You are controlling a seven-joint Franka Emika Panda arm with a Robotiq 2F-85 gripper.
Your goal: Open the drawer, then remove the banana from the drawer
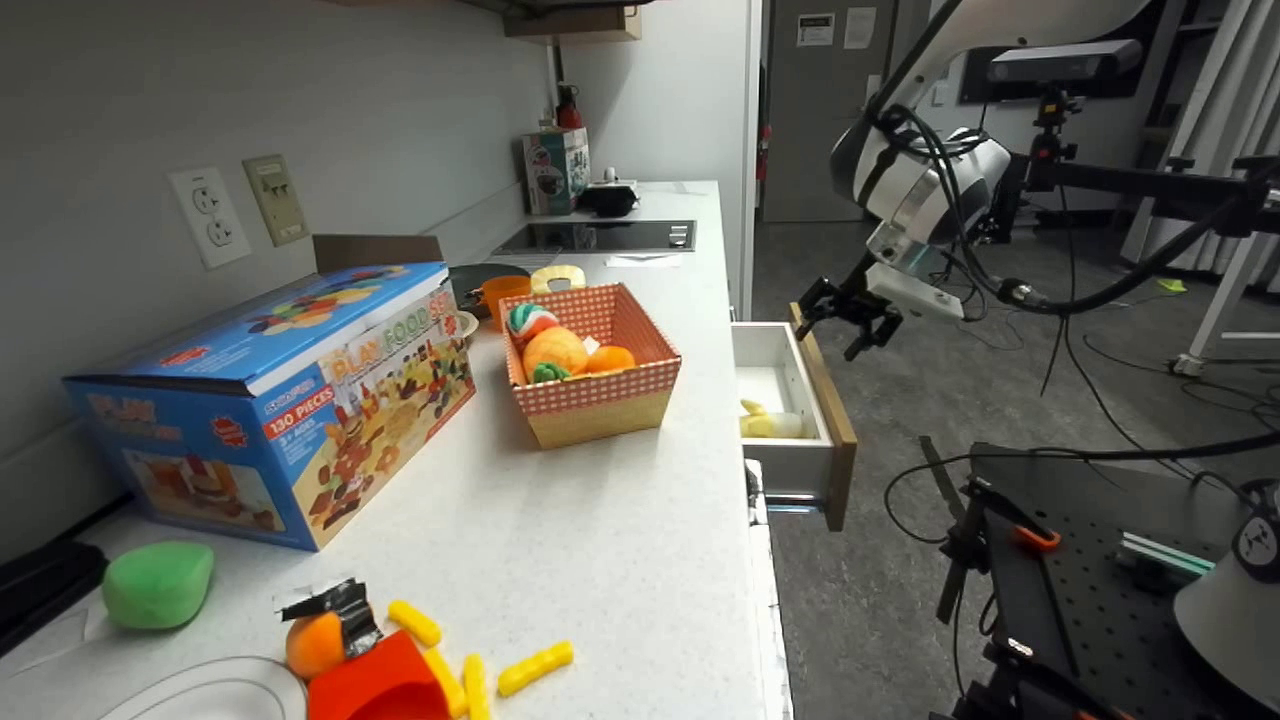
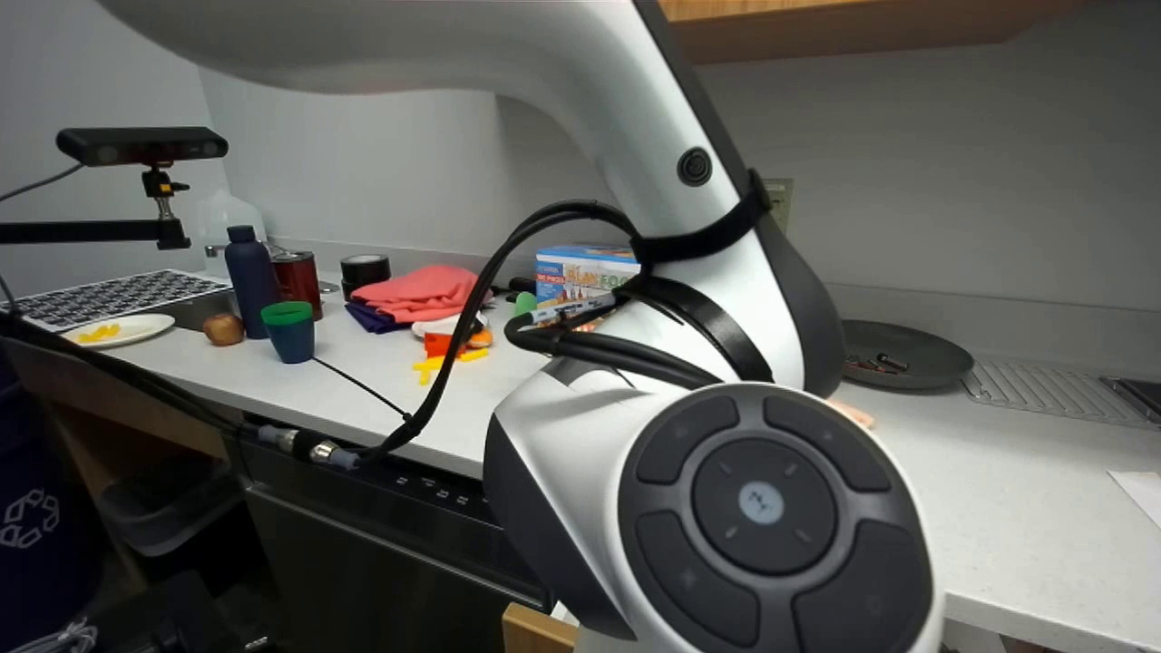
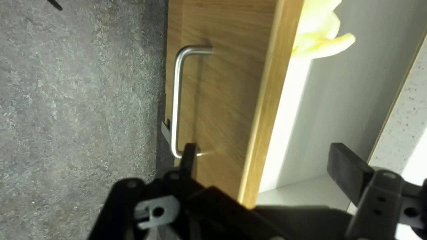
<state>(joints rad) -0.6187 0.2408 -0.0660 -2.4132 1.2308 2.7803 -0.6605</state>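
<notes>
Drawer [image 1: 822, 400] stands open, your first step done. Probably the banana [image 1: 764, 424] (glare) lies inside near a side edge; removal pending. Your end effector [image 3: 263, 158]: spread, empty.

My pincer [image 1: 828, 344] hangs with jaws apart near the open drawer [image 1: 840, 470], in which the banana [image 1: 770, 425] lies. On the counter [image 1: 620, 560], a gingham basket [image 1: 600, 410] of toy fruit [image 1: 610, 359] stands beside the Play Food box [image 1: 370, 410].
</notes>
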